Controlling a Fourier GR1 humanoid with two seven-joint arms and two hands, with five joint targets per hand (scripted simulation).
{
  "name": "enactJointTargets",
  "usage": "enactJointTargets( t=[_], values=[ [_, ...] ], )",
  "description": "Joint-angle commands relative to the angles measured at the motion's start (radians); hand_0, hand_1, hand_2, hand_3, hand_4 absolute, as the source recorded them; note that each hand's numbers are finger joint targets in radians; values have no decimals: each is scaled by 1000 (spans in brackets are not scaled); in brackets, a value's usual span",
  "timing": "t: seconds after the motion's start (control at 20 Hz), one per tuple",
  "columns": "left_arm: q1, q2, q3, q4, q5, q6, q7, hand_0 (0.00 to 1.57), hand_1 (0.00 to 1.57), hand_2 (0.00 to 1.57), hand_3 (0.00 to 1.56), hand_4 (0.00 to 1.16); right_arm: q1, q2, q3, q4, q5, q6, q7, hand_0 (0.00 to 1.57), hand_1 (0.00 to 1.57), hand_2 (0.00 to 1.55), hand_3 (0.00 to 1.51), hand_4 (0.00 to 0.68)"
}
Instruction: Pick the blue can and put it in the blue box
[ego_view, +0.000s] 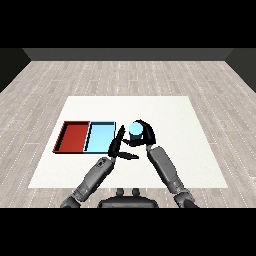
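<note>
A blue can (135, 131) stands upright just right of the light blue tray (100, 137). My right hand (145, 135) is curled round the can, with fingers over its top right and the thumb reaching under it on the left. Straight fingers of my left hand (118, 145) stand open beside the tray's right edge, just left of the can. The can's lower part is hidden by my right hand.
A red tray (72, 137) lies left of the light blue tray, touching it. Both trays hold nothing. The white table (175, 115) spreads wide to the right and behind the hands.
</note>
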Motion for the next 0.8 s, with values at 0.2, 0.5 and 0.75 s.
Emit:
enactJointTargets(
  t=[0.2,0.5,0.75],
  values=[
    [-45,0,-40,75,66,34,-44,0,0,0,0,0,-4,1,36,37,-11,-12,-54,1432,1432,1463,1379,559],
    [-103,0,-75,116,98,69,-34,0,0,0,0,0,6,1,47,48,-34,-3,-90,1425,1425,1460,1377,550],
    [-94,0,-25,86,61,25,18,0,0,0,0,0,-16,1,97,-4,-82,-59,-33,1425,1425,1462,1384,547]
  ],
)
